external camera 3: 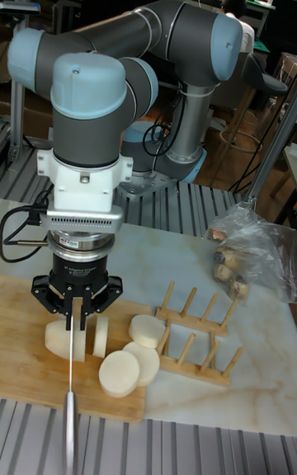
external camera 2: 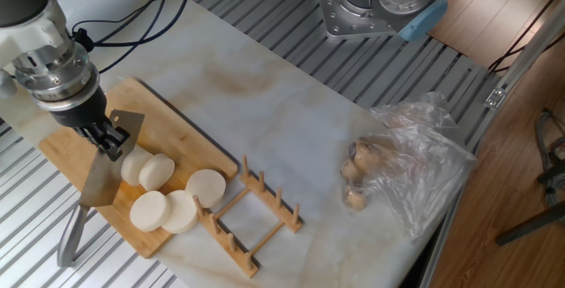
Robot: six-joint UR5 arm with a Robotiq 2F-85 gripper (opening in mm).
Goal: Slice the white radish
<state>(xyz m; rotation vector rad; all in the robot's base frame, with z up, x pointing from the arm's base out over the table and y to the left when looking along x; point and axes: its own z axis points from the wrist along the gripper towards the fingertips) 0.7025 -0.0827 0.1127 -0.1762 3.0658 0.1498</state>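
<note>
A UR5 arm's pincer (external camera 2: 108, 138) straddles a cleaver (external camera 2: 104, 166) at the top of the blade, jaws clamped on the steel, over a wooden cutting board (external camera 2: 168, 125) at the near-left end of the marble table (external camera 2: 291, 120). The white radish (external camera 2: 134, 164) lies on the board directly under and just to the right of the pincer: a short stub, with one slice (external camera 2: 158, 171) standing just apart from its cut end and three more discs (external camera 2: 181, 208) lying flat toward the board's right edge. In the tall fixed view the blade (external camera 3: 71, 343) hangs edge-on and vertical across the stub (external camera 3: 66, 338), handle pointing down toward the camera. The stub's long axis runs left to right in that view, so the blade stands square across it (the alignment the next cut depends on). How deep the edge sits in the radish cannot be told. A slatted wooden rack (external camera 2: 256, 213) stands just beside the board, and a clear plastic bag (external camera 2: 415, 169) of brownish lumps lies well apart at the table's far-right edge. With most of the radish already in discs, the job looks nearly done.
</note>
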